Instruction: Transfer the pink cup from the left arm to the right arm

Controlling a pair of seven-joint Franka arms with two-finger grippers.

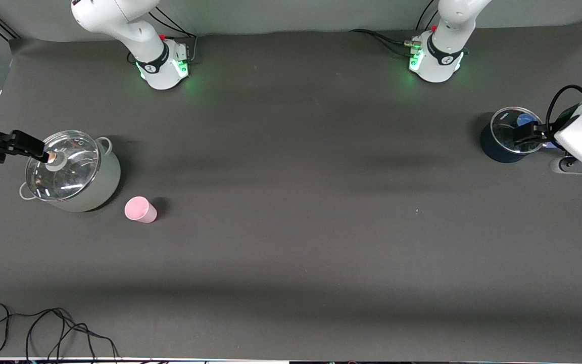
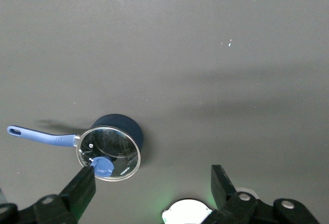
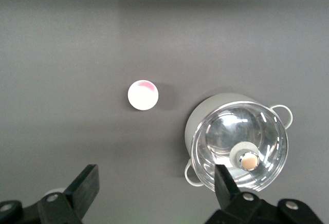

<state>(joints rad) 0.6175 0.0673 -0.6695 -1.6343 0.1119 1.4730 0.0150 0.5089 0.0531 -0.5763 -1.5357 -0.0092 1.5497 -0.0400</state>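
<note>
The pink cup [image 1: 140, 209] stands alone on the dark table at the right arm's end, beside the grey pot and a little nearer the front camera. It also shows in the right wrist view [image 3: 143, 95], seen from above. My right gripper [image 1: 38, 147] hangs open and empty over the grey pot's glass lid; its jaws [image 3: 157, 178] stand wide apart, with the cup apart from them. My left gripper [image 1: 529, 136] hangs open and empty over a dark blue saucepan at the left arm's end of the table [image 2: 152, 176], far from the cup.
The grey two-handled pot [image 1: 100, 191] carries a glass lid with a round knob [image 3: 249, 160]. The dark blue saucepan [image 1: 495, 147] has a glass lid with a blue knob [image 2: 103, 166] and a blue handle [image 2: 41, 135]. Loose black cables [image 1: 43, 331] lie at the table's front corner.
</note>
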